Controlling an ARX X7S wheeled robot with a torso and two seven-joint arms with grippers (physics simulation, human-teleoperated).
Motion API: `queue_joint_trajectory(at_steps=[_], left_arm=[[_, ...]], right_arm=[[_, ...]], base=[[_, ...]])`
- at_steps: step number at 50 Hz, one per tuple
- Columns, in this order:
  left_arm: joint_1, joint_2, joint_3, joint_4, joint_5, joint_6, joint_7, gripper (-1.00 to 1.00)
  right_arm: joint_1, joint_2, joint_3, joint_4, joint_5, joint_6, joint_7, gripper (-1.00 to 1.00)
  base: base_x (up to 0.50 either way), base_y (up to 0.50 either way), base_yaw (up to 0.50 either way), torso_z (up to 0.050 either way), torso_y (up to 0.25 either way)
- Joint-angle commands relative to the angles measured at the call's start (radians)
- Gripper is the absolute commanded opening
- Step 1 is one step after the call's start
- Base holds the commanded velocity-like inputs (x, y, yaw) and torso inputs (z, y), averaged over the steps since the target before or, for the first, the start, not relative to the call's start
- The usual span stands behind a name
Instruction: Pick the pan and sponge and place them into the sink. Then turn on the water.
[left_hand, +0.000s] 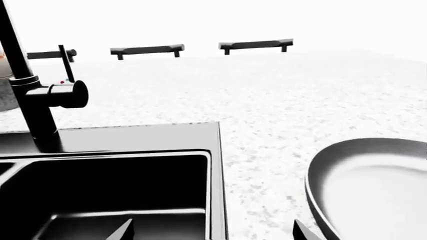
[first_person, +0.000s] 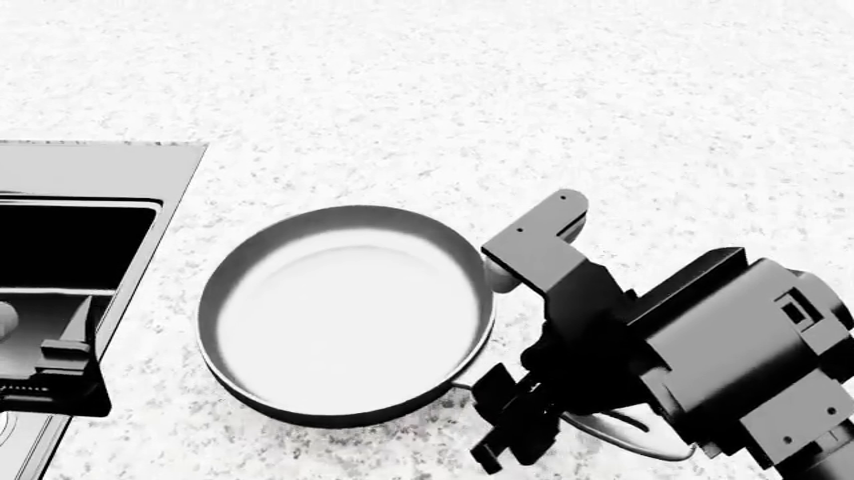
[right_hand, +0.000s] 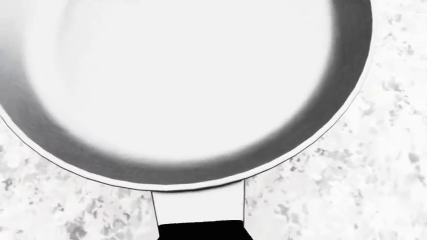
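The pan (first_person: 344, 318) sits on the counter (first_person: 534, 90) beside the sink (first_person: 127, 165), not yet inside. Right gripper (first_person: 497, 278) nears its rim, clamping unclear; left gripper (left_hand: 210, 231) spread. Sponge unseen, water off.

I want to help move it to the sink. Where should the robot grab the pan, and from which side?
Best by its handle, I think: the flat strip sticking out from the rim of the pan on the side away from the sink. The bowl is wide and round, probably too wide to pinch. The right gripper already sits at that handle side, so coming in from there looks easiest.
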Motion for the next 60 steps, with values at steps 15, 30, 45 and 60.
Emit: queue_joint_trajectory(at_steps=[15,30,45,60], left_arm=[[-0.023,0.017,0.028,-0.001,0.008,-0.008,-0.022,1.0],[-0.034,0.005,0.024,-0.003,0.0,-0.02,-0.021,1.0],[-0.039,-0.003,0.02,0.019,-0.009,-0.042,-0.036,1.0],[-0.025,-0.015,0.009,0.01,-0.015,-0.028,-0.027,1.0]], right_arm=[[-0.16,0.1,0.381,-0.184,0.106,-0.042,0.409,-1.0],[-0.464,0.227,0.792,-0.554,0.389,0.055,0.777,-1.0],[-0.521,0.289,0.818,-0.634,0.45,0.114,0.813,-1.0],[-0.52,0.279,0.767,-0.619,0.424,0.096,0.786,-1.0]], base=[[0.0,0.0,0.0,0.0,0.001],[0.0,0.0,0.0,0.0,0.002],[0.01,0.1,0.0,0.0,0.001],[0.06,0.41,0.0,0.001,0.002]])
